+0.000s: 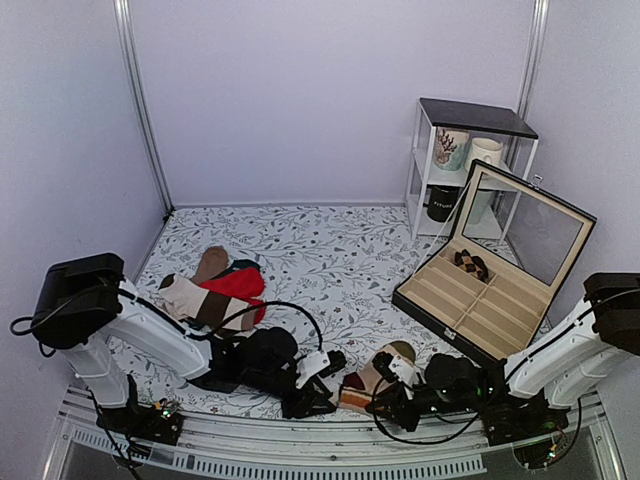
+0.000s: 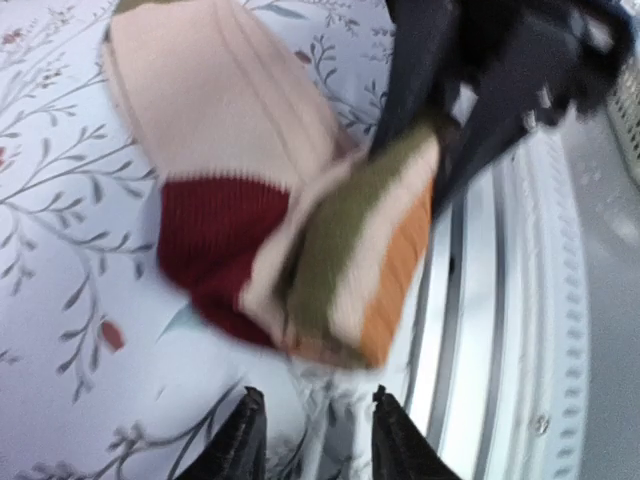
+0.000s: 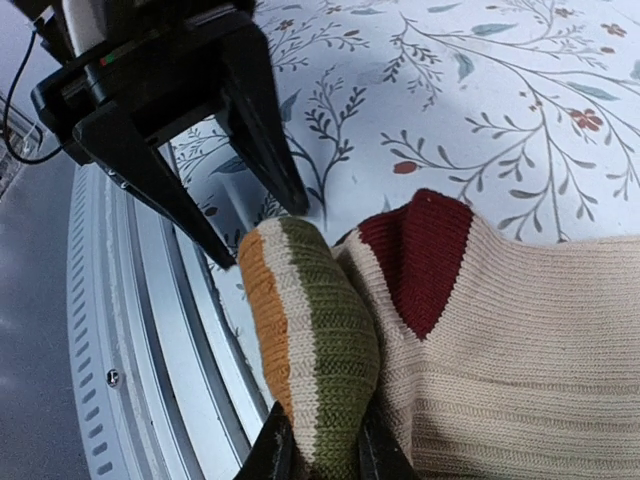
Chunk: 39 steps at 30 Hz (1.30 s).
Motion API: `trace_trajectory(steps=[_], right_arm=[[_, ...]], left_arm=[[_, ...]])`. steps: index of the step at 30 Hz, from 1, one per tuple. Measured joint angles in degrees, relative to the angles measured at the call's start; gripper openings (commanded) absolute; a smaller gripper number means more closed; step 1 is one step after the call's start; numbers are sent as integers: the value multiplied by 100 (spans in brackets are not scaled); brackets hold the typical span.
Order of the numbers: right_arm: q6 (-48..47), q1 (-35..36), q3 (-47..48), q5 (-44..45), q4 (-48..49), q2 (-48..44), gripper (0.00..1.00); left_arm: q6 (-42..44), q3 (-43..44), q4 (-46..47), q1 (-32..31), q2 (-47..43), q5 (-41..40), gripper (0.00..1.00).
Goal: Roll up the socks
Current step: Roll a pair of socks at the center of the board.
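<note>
We've got our right gripper point(image 3: 320, 452) pinched tight on the socks point(image 3: 500, 340) at the striped cuff point(image 3: 320, 340), our left gripper point(image 2: 312, 425) spread, socks just beyond its tips

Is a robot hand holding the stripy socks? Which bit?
Yes. The right gripper pinches the socks by the striped cuff fold; the left gripper holds nothing.

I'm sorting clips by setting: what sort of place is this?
Probably a robot test cell staged like a home: bare walls with metal posts, a floral tablecloth, and props such as the socks and a shelf of mugs.
</note>
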Motion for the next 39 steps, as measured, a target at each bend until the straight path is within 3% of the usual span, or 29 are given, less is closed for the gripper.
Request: trace_trajectory(steps=[5, 9, 18, 31, 39], right_arm=[[636, -369, -153, -485, 240, 22, 14], [1115, -444, -63, -831, 649, 487, 14], [1615, -479, 28, -1097, 1300, 1019, 14], [1707, -535, 4, -1224, 1408, 1080, 14], [1711, -570, 2, -1362, 1569, 1207, 15]], left_arm=[[584, -319, -186, -149, -627, -885, 47], [1292, -398, 249, -289, -935, -1263, 49], [2538, -146, 925, -321, -149, -1078, 50], [2664, -96, 1005, -319, 256, -699, 42], [2540, -96, 1047, -308, 264, -542, 0]])
